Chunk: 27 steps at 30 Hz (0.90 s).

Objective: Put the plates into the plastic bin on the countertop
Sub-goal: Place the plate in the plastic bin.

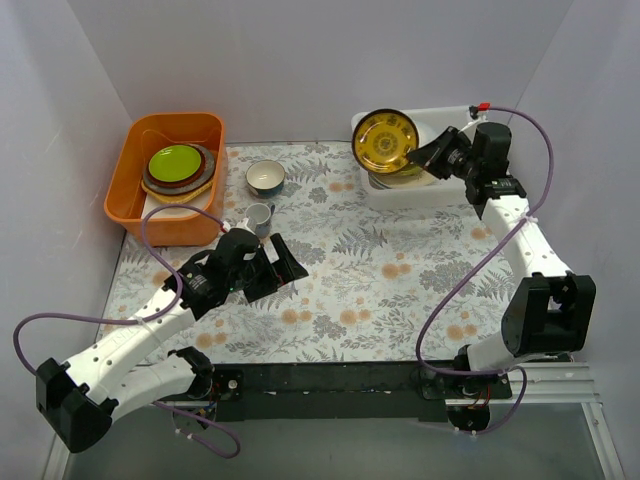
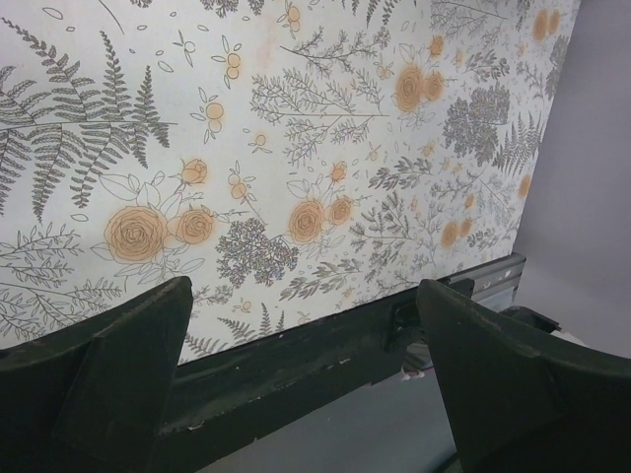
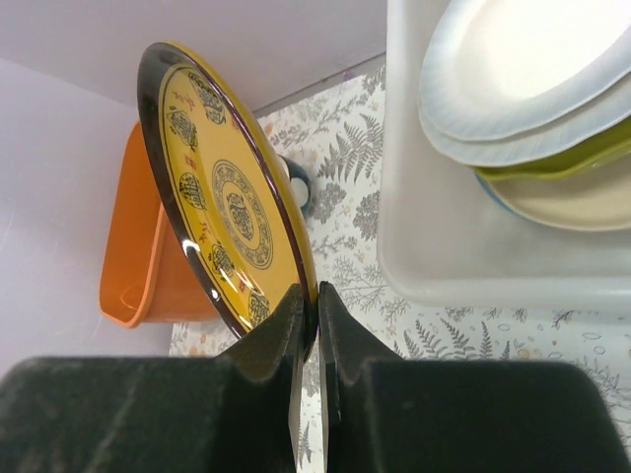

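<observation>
Floral countertop [image 1: 380, 270]; yellow plate [image 1: 385, 140] rim-deep in right end effector [image 3: 309, 292]; left end effector [image 2: 304, 289] agape

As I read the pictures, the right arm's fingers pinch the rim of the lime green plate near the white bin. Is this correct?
No. The right fingers pinch the rim of the brown-and-yellow patterned plate near the white bin, as the right wrist view shows. The lime plate lies in the orange tub.

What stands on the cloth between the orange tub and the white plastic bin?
In the top view, a small bowl with a whitish inside and, just in front of it, a small grey cup.
</observation>
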Each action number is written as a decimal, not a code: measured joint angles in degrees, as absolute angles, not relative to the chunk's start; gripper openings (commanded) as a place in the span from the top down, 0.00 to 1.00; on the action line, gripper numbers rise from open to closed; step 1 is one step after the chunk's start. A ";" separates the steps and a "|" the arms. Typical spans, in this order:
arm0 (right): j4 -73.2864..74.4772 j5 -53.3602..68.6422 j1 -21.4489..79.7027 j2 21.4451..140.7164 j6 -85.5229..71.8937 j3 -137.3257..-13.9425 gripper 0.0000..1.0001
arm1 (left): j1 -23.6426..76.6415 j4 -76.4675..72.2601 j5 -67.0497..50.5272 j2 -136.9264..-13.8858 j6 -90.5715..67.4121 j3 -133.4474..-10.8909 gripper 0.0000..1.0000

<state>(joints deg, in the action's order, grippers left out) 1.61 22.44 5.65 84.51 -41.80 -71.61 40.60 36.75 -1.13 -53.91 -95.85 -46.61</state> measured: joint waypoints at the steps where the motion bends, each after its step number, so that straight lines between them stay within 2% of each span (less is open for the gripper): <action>1: 1.78 23.07 4.80 84.88 -41.85 -72.44 0.93 | 40.60 36.73 -1.32 -54.02 -95.85 -46.57 0.02; 15: 3.29 25.69 -1.34 92.99 -43.13 -77.95 0.93 | 40.60 36.36 -2.74 -56.58 -95.72 -46.54 0.02; 27: 6.20 25.87 -2.66 107.35 -43.33 -93.19 0.92 | 40.60 34.44 -4.19 -54.83 -95.90 -42.13 0.02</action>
